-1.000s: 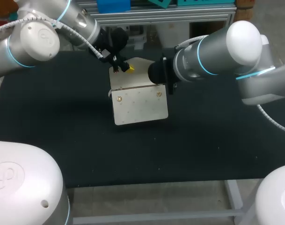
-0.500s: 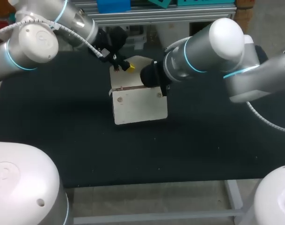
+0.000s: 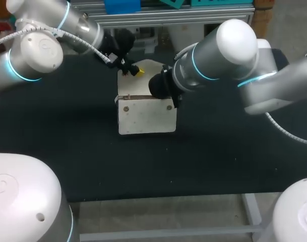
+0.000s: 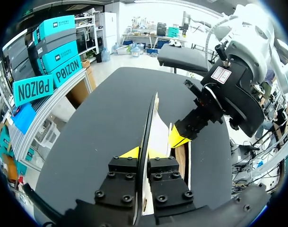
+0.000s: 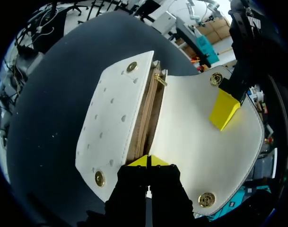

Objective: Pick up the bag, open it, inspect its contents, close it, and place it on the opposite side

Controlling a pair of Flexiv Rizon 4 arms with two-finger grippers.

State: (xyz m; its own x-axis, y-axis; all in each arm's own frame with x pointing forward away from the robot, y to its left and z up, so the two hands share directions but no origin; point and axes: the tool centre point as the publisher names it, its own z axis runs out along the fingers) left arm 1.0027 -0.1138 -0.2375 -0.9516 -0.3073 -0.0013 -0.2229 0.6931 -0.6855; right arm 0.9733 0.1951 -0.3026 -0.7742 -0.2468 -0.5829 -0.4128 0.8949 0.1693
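1. My left arm [image 3: 37, 50] comes in over the bench's [image 3: 52, 126] far left corner and ends near the middle of the far edge.
2. The left gripper [image 3: 132, 69] is clenched on the bag's flap [image 3: 145, 75]. In the left wrist view the flap [image 4: 159, 135] runs edge-on between the two fingers [image 4: 128, 153], one yellow tip pressed to each face. In the right wrist view one yellow tip of this gripper [image 5: 224, 111] lies on the flap's pale inner face [image 5: 191, 137].
3. The flap is folded back from the bag's mouth toward the far edge, with two brass snap halves [image 5: 215, 78] at its outer corners.
4. The bag [image 3: 145, 115], cream-white and boxy, sits mid-bench, somewhat nearer the far edge than the near one. Its front panel [image 5: 113, 123] faces up and toward the near edge and carries two more snap halves [image 3: 126, 107].
5. The mouth is open a narrow way, showing a brown lining [image 5: 146, 118] between the front panel and the flap.
6. The right gripper [image 5: 147, 161] is at the right end of that mouth, its fingers drawn close together. Whether they pinch any part of the bag's wall cannot be made out. From the left wrist view its yellow tip [image 4: 179, 137] touches the bag's edge just beside the flap.
7. My right arm [image 3: 229, 55] reaches in from the bench's right edge, past the middle.
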